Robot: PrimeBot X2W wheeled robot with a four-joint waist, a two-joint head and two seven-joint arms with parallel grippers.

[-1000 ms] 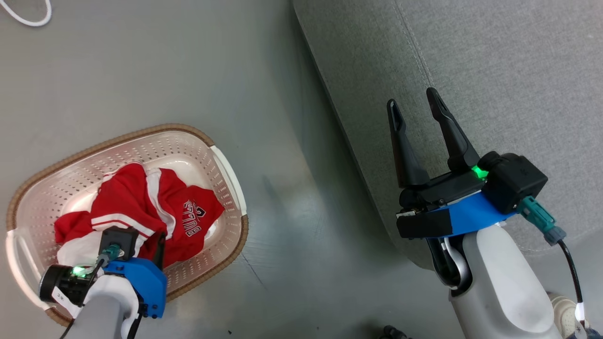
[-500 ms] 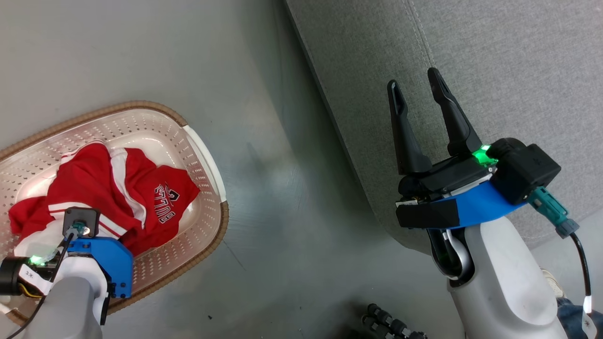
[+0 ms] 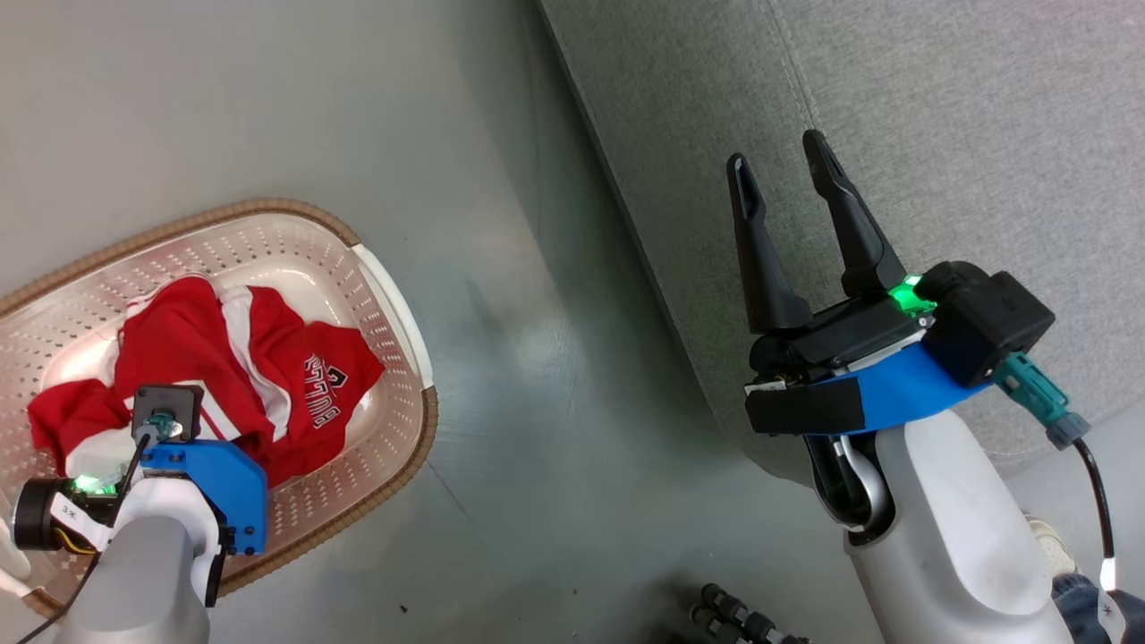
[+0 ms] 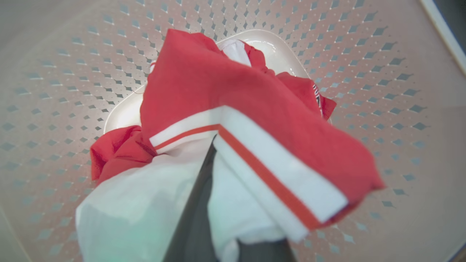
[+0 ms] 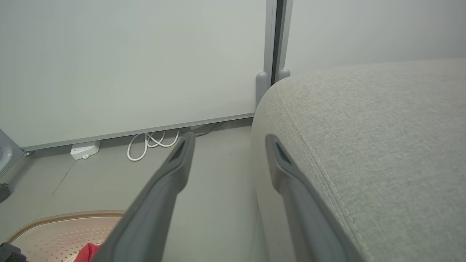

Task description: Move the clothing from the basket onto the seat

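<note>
Seat [image 3: 939, 107]: large grey cushion, beside the basket.
Basket [image 3: 394, 295]: perforated cream plastic, on the floor.
Clothing [image 3: 259, 358]: red, white-trimmed, heaped mid-basket. Judged light, limp and likely to drape and trail; best pinched at a raised fold or the banded hem.
Left end effector [image 4: 213, 153]: clamped on the striped hem.
Right end effector [image 3: 775, 150]: wide, holding nothing, over the seat's edge.

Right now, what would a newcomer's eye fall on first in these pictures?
The bright red clothing with white stripes, bunched in the cream basket at the head view's lower left, draws the eye first. The left tool is shut on a striped fold of it. On the right, the right tool stands open and empty by the edge of the big grey seat.
</note>
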